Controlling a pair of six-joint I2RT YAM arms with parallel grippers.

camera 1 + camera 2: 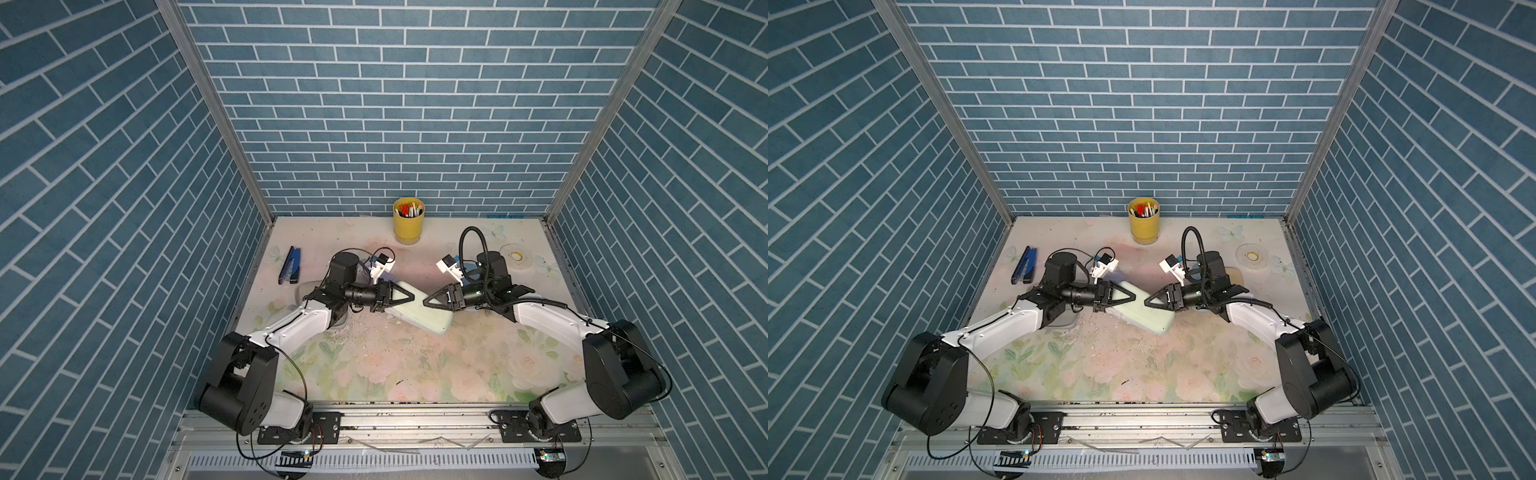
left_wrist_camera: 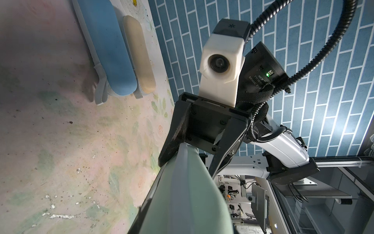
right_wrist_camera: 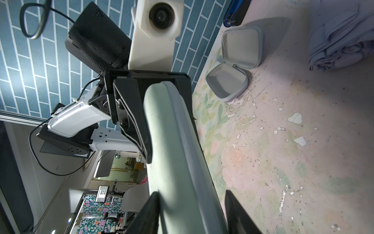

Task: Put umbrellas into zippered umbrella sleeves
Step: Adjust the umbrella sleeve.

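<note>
**A:** Where is the mint green sleeve (image 1: pixel 432 318)?

**B:** Mid-table, lying slantwise between the two arms. It looks zipped shut, with the grey zip band running along its edge in both wrist views.

**A:** Who has it?

**B:** The left gripper (image 1: pixel 409 298) is clamped on the sleeve's far end, rolled on its side. In the right wrist view its upper finger (image 3: pixel 131 121) lies flat on the shell, and the lower one is hidden behind the sleeve.

**A:** And the right gripper (image 1: pixel 428 302)?

**B:** It is nose to nose with the left one in both top views, one finger above the sleeve and one beneath. Its jaws are parted wider than the shell is thick. A sliver of the floral table (image 3: pixel 303 141) shows between the lower finger (image 3: pixel 238 212) and the sleeve, so it is not clamped.

**A:** Does the sleeve's near end rest on the table?

**B:** I cannot tell.

**A:** And the others?

**B:** The left wrist view shows the light blue sleeve (image 2: pixel 107 46) and the tan sleeve (image 2: pixel 139 54), both closed and touching side by side. The right wrist view shows the lilac sleeve (image 3: pixel 232 66) lying open with its grey lining up. The dark blue stapler (image 3: pixel 234 12) is near it, and a folded lilac umbrella (image 3: pixel 340 44) lies on the table a little apart. The yellow pen cup (image 1: pixel 408 222) stands by the back wall.
</note>
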